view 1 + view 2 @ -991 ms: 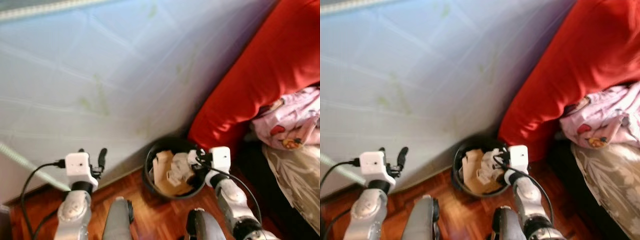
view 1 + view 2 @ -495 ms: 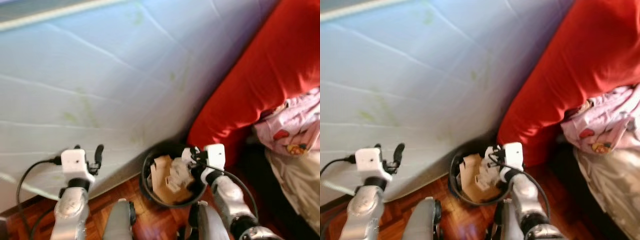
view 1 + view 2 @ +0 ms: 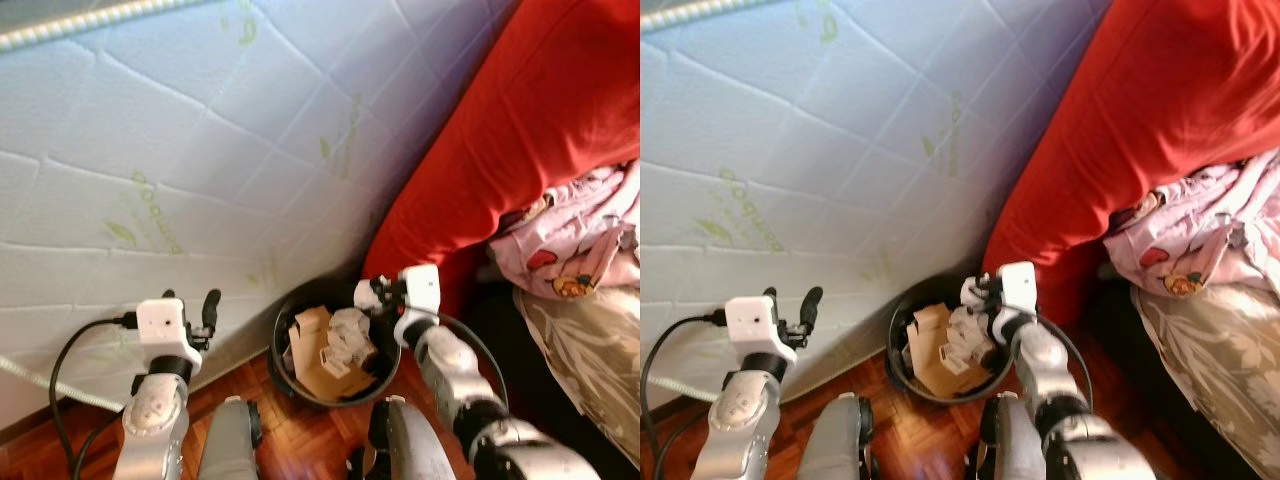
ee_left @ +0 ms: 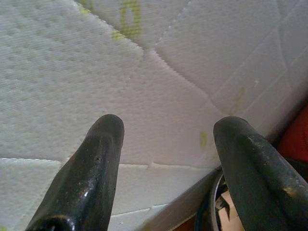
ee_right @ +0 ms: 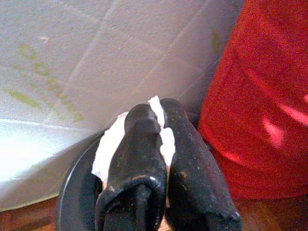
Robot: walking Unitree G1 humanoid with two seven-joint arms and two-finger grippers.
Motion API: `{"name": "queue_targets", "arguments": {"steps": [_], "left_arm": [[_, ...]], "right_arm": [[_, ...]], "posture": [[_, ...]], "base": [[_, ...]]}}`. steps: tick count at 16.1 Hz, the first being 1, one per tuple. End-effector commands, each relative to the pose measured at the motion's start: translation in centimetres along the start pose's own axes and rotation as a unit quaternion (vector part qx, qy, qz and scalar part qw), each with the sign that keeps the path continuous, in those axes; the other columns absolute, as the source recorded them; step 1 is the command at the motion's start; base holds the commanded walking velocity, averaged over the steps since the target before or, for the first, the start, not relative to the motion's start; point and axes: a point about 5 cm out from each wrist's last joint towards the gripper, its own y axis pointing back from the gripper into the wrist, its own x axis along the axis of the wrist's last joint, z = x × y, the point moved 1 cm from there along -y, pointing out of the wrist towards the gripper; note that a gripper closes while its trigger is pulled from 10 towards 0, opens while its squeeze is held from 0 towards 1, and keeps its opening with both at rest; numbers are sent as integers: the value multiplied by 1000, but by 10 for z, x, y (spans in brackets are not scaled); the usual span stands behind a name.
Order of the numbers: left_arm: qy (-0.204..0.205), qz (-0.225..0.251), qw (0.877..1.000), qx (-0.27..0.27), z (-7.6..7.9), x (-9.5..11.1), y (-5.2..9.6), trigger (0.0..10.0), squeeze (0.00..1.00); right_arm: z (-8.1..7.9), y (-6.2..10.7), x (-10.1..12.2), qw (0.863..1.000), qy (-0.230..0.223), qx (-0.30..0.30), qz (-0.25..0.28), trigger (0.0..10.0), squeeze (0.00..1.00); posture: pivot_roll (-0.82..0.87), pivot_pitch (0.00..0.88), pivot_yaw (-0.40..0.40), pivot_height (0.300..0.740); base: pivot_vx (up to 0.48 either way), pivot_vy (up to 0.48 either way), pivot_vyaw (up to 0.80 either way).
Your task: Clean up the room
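My right tool (image 5: 161, 139) pinches a white scrap (image 5: 109, 144) over the bin's (image 3: 283, 352) far rim — released here, I reckon it could drop behind against the mattress (image 3: 200, 150). Left tool (image 4: 166, 144) hangs wide, empty.

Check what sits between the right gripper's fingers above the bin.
A scrap of white paper is pinched in the right gripper, above the black bin; the right wrist view shows it.

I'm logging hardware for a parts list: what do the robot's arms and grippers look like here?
Both arms are silver metal with rounded joints. Each wrist carries a white boxy camera housing fed by a looping black cable. The left gripper and right gripper each have two long, glossy black fingers with rounded, scuffed tips.
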Motion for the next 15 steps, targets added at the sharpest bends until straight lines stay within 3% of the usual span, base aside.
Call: {"name": "queue_targets", "arguments": {"steps": [1,8,15], "left_arm": [[0,2,1000,0,1,3,0,10000,0],[9,31,999,11,5,20,-1,10000,0],[20,39,999,20,14,35,20,10000,0]], "right_arm": [[7,-1,-1,999,-27,-30,-16,10000,0],[-14,-21,21,998,-38,-16,-43,10000,0],[-34,-28,21,998,-20,-6,-57,10000,0]], "posture": [[204,251,-81,611],[255,301,-105,611],[336,438,-106,611]], "base": [[0,0,0],[0,0,0],[0,0,0]]}}
